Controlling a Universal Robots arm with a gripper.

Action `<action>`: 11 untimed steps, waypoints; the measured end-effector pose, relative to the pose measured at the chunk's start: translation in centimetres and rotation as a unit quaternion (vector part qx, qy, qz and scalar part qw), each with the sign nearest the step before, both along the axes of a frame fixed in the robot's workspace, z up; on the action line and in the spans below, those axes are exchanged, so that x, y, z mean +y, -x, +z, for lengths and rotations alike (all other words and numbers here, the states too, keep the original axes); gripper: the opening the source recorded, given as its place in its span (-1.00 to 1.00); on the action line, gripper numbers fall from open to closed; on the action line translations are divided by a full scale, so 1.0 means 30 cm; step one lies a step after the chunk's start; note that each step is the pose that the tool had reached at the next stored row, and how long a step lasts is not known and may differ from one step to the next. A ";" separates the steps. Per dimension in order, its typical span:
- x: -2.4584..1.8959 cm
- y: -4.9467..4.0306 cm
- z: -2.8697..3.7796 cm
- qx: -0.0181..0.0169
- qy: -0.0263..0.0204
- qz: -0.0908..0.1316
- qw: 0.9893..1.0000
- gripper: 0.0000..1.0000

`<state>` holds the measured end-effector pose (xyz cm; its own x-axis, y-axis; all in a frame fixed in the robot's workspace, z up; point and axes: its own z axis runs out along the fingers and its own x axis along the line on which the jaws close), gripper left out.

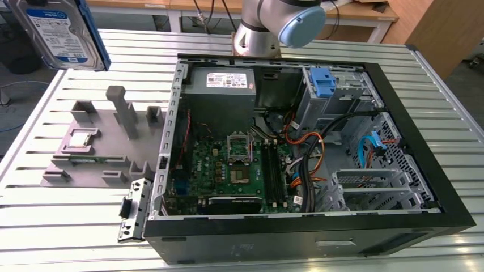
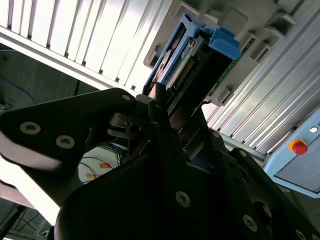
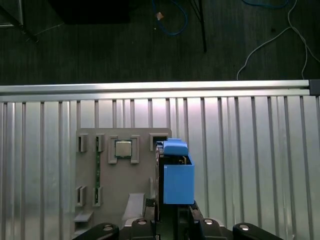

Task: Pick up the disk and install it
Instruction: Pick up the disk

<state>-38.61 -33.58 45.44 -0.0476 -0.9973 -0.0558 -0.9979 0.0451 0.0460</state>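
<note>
Exterior view: disk (image 1: 60, 34) hangs at upper left of frame, over grey fixture (image 1: 98, 141), well apart from open PC case (image 1: 302, 226), free room round it; second wrist view: gripper (image 2: 172, 112) clenched on disk's end, slatted table (image 2: 75, 35) beyond; first wrist view: disk seen end-on over fixture.

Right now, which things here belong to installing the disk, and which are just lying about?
For the job:
disk, clamped in the gripper
open computer case

Lying about:
grey holder
chip seated in it
metal bracket by the case
</note>
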 end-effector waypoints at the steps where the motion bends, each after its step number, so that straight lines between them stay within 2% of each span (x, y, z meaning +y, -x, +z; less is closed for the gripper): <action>1: 0.000 0.000 0.000 0.000 0.000 0.000 1.000 -0.30; 11: 0.000 0.000 0.013 0.000 0.000 0.000 1.000 -0.30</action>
